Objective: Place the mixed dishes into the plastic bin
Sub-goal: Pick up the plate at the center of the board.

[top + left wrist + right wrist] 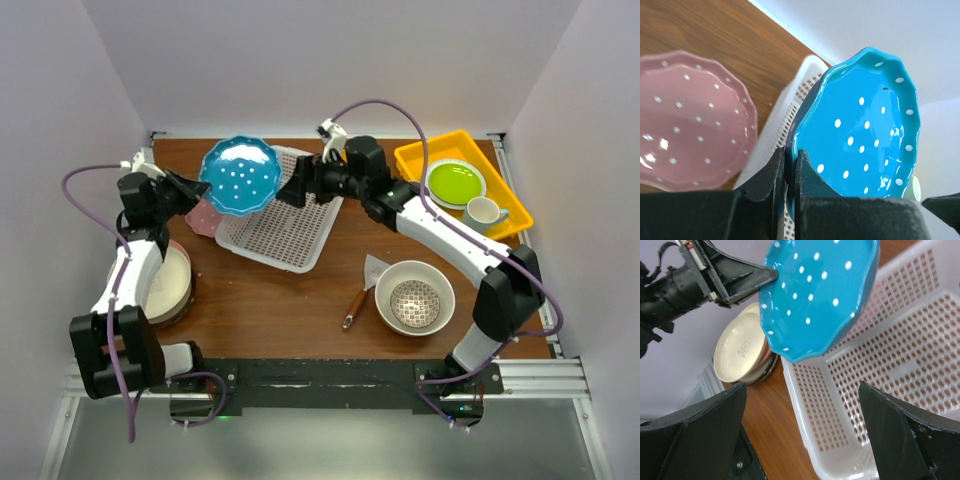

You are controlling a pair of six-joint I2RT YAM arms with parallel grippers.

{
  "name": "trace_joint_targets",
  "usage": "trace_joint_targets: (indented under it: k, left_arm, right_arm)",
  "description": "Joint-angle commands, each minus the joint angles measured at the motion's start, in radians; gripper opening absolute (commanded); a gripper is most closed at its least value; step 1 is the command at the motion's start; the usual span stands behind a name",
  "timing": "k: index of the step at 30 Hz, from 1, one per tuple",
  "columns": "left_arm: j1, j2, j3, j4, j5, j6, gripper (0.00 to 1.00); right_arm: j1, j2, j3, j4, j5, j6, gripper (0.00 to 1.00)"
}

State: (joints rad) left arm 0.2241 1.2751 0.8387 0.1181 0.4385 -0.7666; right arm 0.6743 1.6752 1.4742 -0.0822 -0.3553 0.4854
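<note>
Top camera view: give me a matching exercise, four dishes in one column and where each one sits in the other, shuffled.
1. blue plate
2. pink dotted plate
3. lime-green plate
4. small patterned bowl

A. in the yellow tray
B. inside the large cream bowl
C. pinched in the left gripper
D. on the table beside the plastic bin

Pairs: 1-C, 2-D, 3-A, 4-B.
</note>
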Motion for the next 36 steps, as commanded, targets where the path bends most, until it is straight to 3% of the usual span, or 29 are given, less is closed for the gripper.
trace_joint_targets:
  k: [1,16,22,25,27,28,29,30,31,34,36]
  left_arm:
    - [-0.068,-0.104,-0.013,0.12,-0.078,-0.123,0.0]
    - [-0.31,-0.252,-0.112,0.068,-0.359,-0.243,0.0]
    - [-0.379,-0.279,-0.122,0.063,-0.435,-0.263,0.0]
    - [-0.404,-0.286,-0.131,0.071,-0.471,-0.272,0.0]
    - [-0.42,-0.283,-0.138,0.075,-0.478,-0.273,0.0]
    - [-0.424,-0.283,-0.139,0.078,-0.48,-0.273,0.0]
    - [-0.43,-0.281,-0.144,0.086,-0.478,-0.272,0.0]
    - [-0.43,-0.284,-0.147,0.094,-0.471,-0.269,0.0]
    - [-0.431,-0.284,-0.153,0.107,-0.465,-0.261,0.0]
    - [-0.43,-0.295,-0.162,0.141,-0.443,-0.215,0.01]
    - [-0.43,-0.307,-0.164,0.152,-0.397,-0.183,0.23]
  right_arm:
    - [-0.016,-0.109,-0.142,0.162,0.045,0.093,0.98]
    - [-0.016,-0.054,-0.256,0.303,0.124,0.3,0.98]
    - [-0.018,-0.019,-0.25,0.302,0.167,0.361,0.88]
    - [-0.018,-0.017,-0.252,0.298,0.188,0.352,0.77]
    - [-0.025,-0.017,-0.258,0.314,0.179,0.352,0.59]
    - [-0.028,-0.012,-0.262,0.341,0.146,0.357,0.49]
    - [-0.039,-0.012,-0.265,0.351,0.133,0.361,0.31]
    - [-0.047,-0.012,-0.267,0.36,0.119,0.375,0.21]
    - [-0.059,-0.008,-0.264,0.378,0.09,0.378,0.04]
    - [-0.091,0.001,-0.247,0.394,0.044,0.398,0.0]
    - [-0.105,0.009,-0.23,0.395,0.027,0.407,0.0]
